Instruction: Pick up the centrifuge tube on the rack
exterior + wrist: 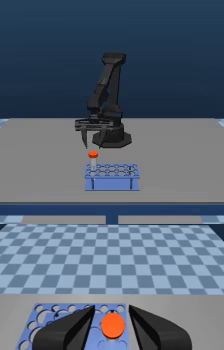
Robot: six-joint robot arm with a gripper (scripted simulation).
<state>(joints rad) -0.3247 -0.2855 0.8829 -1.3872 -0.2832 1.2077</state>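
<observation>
The rack [112, 176] sits at the near edge of the grey table [40, 160]. The tube [93, 159] stands in a hole at the rack's end on the exterior view's left, its orange cap [113, 325] above the top. The gripper [92, 145] hangs just over it, jaws spread, one finger [70, 332] on each side of the cap. Behind stands the arm's base [116, 137].

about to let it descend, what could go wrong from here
1. The gripper hangs open just above the tube; the wrist view shows the orange cap between the jaws, about midway, though a finger might clip it.
2. The tube sits at the rack's end hole, so a finger might strike the rack top.
</observation>
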